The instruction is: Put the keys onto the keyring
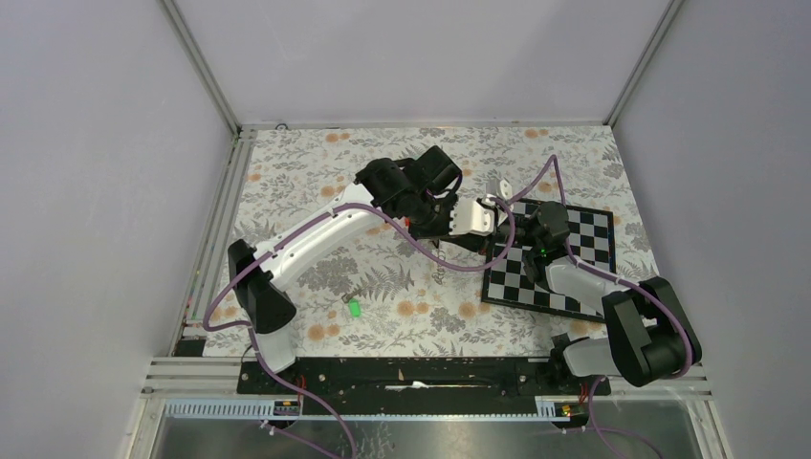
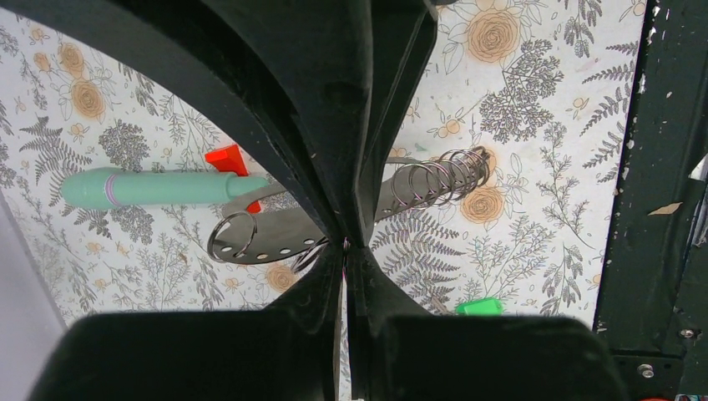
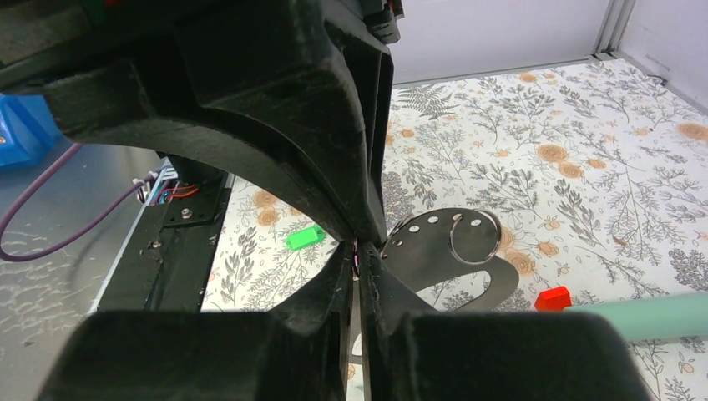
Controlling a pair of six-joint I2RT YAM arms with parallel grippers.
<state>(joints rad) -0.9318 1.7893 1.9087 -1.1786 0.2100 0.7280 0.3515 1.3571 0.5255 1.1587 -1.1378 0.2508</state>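
The keyring (image 2: 280, 230), a flat grey strap with a row of small holes, hangs above the flowered table (image 1: 306, 172) near its middle, by the checkerboard (image 1: 583, 239). It is pinched from opposite sides. The left gripper (image 2: 345, 244) is clamped tight on it, and the right gripper (image 3: 359, 251) is closed on it just as firmly. A wire ring (image 3: 474, 238) sits at one end of the strap and a row of separate wire rings at the other. The green-headed key (image 1: 354, 308) lies on the table well apart, toward the arm bases (the darker key I cannot make out). A teal stick (image 2: 159, 188) with a red base lies on the table below the strap.
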